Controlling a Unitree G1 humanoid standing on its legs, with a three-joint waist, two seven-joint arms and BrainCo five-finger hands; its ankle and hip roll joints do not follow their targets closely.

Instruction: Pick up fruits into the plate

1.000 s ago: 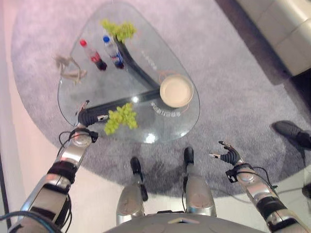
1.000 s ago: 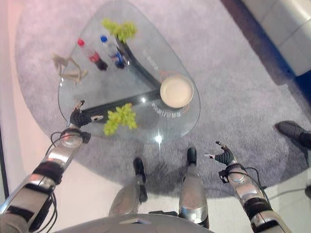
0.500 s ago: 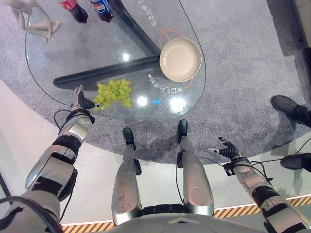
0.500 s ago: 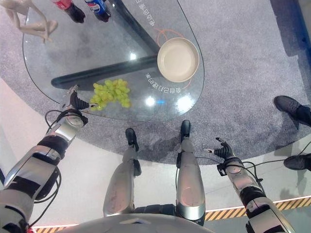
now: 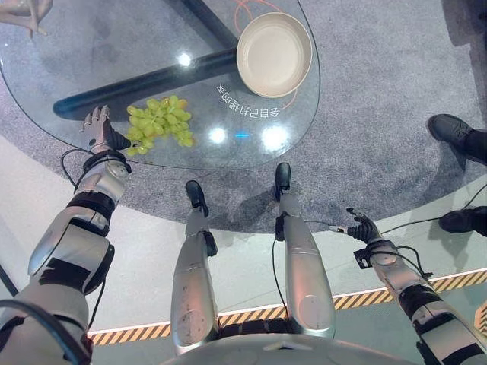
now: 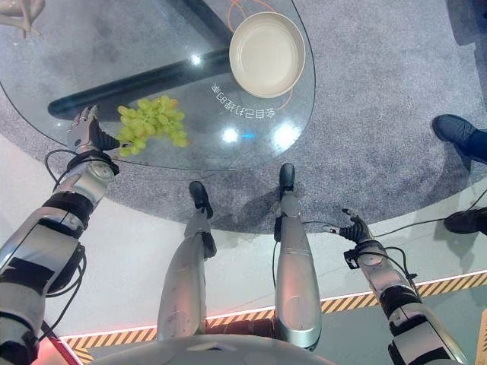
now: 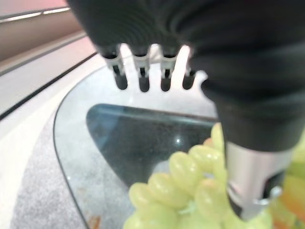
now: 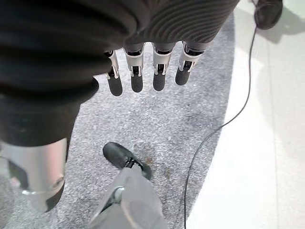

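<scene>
Left robot hand (image 5: pixel 100 131) sits at the near left edge of the glass worktop (image 5: pixel 91 53), fingers straight and released, with nothing in its grasp. In its wrist view the dark tips of the fingers (image 7: pixel 141 83) hang over the glass, and the thumb lies against the green fruit (touching or just clear of it, I cannot tell which).

Just to the right of that robot hand lies the bunch of green grapes (image 5: pixel 157 122), resting flat on the glass, its nearest berries just beside the thumb. Under the glass, a dark beam of the worktop's frame (image 5: pixel 144 80) runs from beyond the left robot hand toward the far right.

Farther right and beyond the grapes, well apart from them, stands the round beige plate (image 5: pixel 274 54), with nothing in it. It sits near the far right rim of the worktop, inside an orange ring drawn on the glass.

Right robot hand (image 5: pixel 364 227) hangs well apart from the worktop, low at the robot's right side over the pale floor (image 6: pixel 228 251), by the edge of the grey carpet (image 5: pixel 365 114). Its fingers (image 8: pixel 137 76) are straight and spread, holding nothing (idle). To the right of that robot hand, one of a person's dark shoes (image 5: pixel 449 133) stands on the carpet, the other on the pale floor.
</scene>
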